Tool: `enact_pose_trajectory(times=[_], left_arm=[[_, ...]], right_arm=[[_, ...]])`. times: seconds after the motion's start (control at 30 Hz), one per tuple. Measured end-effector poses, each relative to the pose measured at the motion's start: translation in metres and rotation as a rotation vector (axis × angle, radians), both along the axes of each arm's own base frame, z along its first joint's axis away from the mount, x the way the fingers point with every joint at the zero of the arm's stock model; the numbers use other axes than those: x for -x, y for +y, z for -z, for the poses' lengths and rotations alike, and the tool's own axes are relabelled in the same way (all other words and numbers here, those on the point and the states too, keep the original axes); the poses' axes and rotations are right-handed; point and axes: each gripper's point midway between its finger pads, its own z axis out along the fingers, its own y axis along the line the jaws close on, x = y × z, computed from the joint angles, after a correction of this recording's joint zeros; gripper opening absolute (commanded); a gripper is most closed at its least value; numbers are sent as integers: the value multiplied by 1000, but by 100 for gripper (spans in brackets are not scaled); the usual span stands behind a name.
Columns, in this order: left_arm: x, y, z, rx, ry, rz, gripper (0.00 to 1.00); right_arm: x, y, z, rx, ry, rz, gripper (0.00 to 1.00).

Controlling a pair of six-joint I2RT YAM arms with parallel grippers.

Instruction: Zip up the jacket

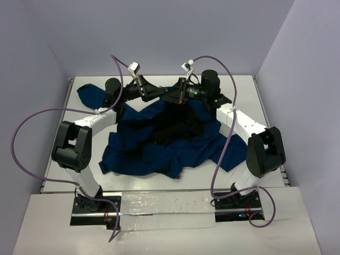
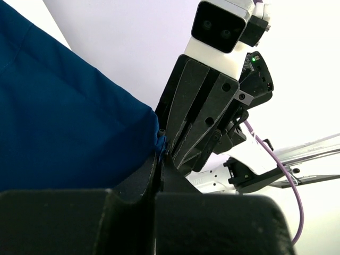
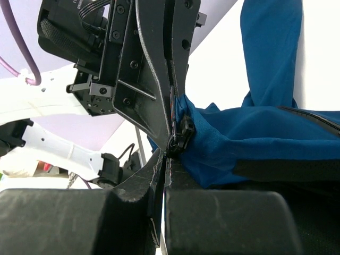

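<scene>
The navy jacket (image 1: 159, 143) lies crumpled on the table, its black lining (image 1: 178, 127) showing in the middle. Both grippers meet tip to tip over its far edge. My left gripper (image 1: 158, 93) (image 2: 160, 158) is shut, pinching a bit of the jacket's blue edge (image 2: 64, 117). My right gripper (image 1: 171, 97) (image 3: 168, 155) faces it with only a thin slit between its fingers. The black zipper slider (image 3: 183, 133) sits right at its tips on the blue fabric (image 3: 265, 138). Whether the slider is pinched does not show.
One sleeve (image 1: 90, 94) trails to the far left corner of the white table (image 1: 265, 95). Purple cables (image 1: 32, 122) loop off both arms. Walls close in the table at the back and on both sides.
</scene>
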Motion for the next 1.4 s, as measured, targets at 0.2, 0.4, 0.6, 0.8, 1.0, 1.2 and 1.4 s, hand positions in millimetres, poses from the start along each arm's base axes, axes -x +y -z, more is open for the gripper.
enact_pose_trajectory(times=[0.2,0.4,0.6,0.8,1.0,1.2,1.4], left_arm=[[0,0,0,1,4,-1,0],[-1,3,4,-8,-3,-1,0],[-2,8,19,-33,3,33,0],[1,13,37,-75,-8,79,0],[-9,28,60,-156,17,47,0],[-54,68,55,-287,41,-135,0],[-71,86,5,-345,-66,-243,0]], right_arm=[[0,-2,6,34,4,4,68],[-7,-37,15,130,38,112,69],[-15,-119,-8,225,-6,371,70],[-27,-214,-20,342,-2,761,68],[-38,-278,39,498,230,992,72],[-18,-276,101,633,403,959,74],[-2,-232,114,649,396,814,74]])
